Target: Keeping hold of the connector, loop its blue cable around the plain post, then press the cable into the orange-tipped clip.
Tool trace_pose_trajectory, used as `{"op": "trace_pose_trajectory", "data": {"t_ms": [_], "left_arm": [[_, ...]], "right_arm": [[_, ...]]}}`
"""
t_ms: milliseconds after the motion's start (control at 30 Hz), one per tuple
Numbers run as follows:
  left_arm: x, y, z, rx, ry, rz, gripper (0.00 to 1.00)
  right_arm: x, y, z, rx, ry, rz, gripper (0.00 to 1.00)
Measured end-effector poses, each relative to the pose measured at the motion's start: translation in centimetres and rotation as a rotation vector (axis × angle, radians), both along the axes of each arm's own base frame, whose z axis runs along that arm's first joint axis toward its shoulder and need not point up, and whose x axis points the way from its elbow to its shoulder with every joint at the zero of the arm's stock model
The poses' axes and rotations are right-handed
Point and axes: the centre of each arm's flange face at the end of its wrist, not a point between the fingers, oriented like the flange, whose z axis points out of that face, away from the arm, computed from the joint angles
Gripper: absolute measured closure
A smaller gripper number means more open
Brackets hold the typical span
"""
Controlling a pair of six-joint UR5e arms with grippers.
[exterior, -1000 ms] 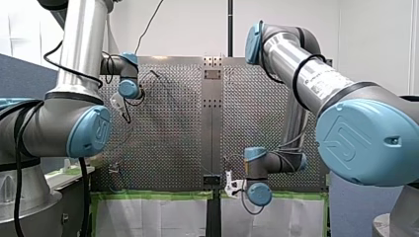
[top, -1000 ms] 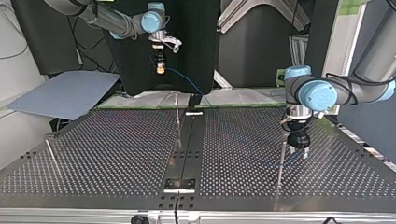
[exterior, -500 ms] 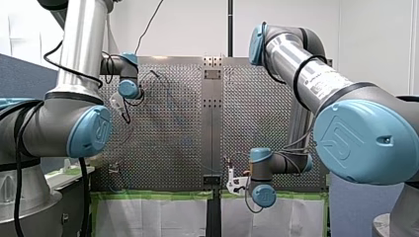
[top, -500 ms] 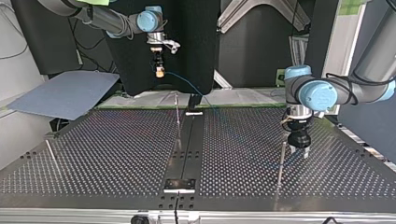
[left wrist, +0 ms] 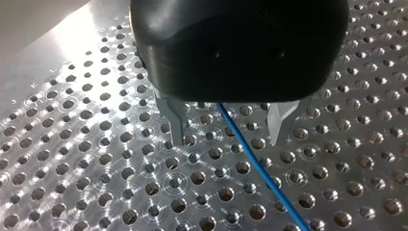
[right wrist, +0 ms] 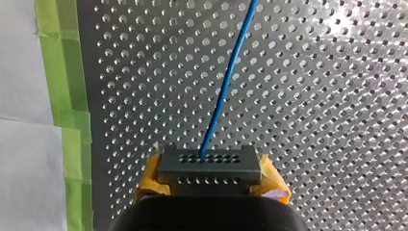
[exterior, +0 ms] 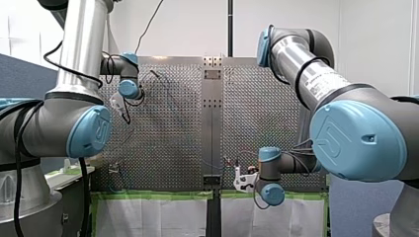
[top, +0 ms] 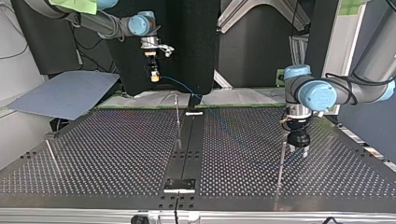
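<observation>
Firmly, right pincer clamps connector; blue cable runs between left pincer's parted fingers

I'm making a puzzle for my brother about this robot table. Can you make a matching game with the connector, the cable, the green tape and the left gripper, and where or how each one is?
Things: 1 connector; 2 cable; 3 green tape; 4 my left gripper.
States: A open, gripping nothing; B stuck along the table edge; C clamped in my right gripper; D blue, runs out of the connector.
Pairs: 1-C, 2-D, 3-B, 4-A.
</observation>
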Motion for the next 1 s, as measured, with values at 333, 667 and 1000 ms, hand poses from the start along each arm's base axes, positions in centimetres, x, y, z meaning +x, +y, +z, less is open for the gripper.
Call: {"op": "trace_pose_trajectory", "data": {"t_ms": [333, 667, 1000], "left_arm": [[-0.28, 0.09, -0.23, -0.052, 0.018, -0.003, 0.13], [-0.29, 0.30, -0.24, -0.149, 0.006, -0.036, 0.04], [-0.82, 0.87, -0.90, -0.217, 0.002, -0.032, 0.00]], "right_arm": [[0.31, 0.11, -0.06, -0.003, 0.017, 0.077, 1.00], [0.60, 0.40, -0.12, -0.001, 0.023, 0.101, 1.00], [0.78, 0.54, -0.12, 0.000, 0.022, 0.114, 1.00]]}}
